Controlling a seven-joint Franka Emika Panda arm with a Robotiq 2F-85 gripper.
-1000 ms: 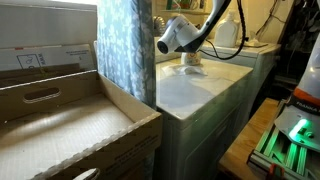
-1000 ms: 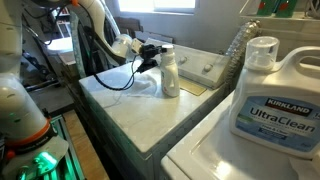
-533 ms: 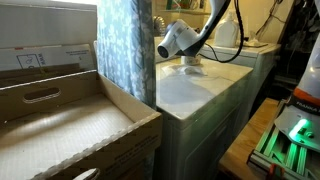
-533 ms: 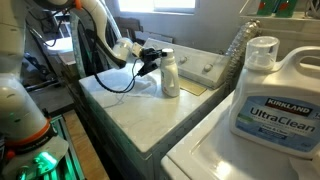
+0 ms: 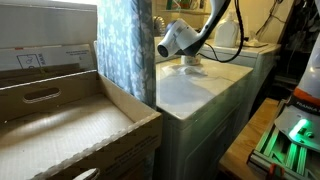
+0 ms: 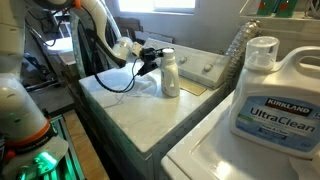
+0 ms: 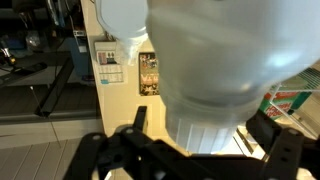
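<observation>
A white plastic bottle [image 6: 171, 76] stands upright on the pale washer top [image 6: 120, 102]. In both exterior views the arm reaches in level with its upper part. My gripper [image 6: 153, 62] is black and sits at the bottle's neck. In the wrist view the bottle [image 7: 215, 50] fills the picture, and its ribbed band lies between my gripper's [image 7: 205, 125] two fingers. The left finger [image 7: 140, 117] stands clear of the band with a gap showing. The right finger [image 7: 278, 135] is also off it. The jaws are open around the bottle. In an exterior view the white wrist housing [image 5: 178, 38] hides the fingers; only the bottle's base [image 5: 191, 68] shows.
A large Kirkland detergent jug [image 6: 268, 95] with a clear cap stands near the camera on the neighbouring machine. A cardboard box [image 5: 60, 120] and a patterned curtain [image 5: 125, 45] border the washer top [image 5: 195, 92]. A green-lit device [image 5: 290, 135] sits low beside it.
</observation>
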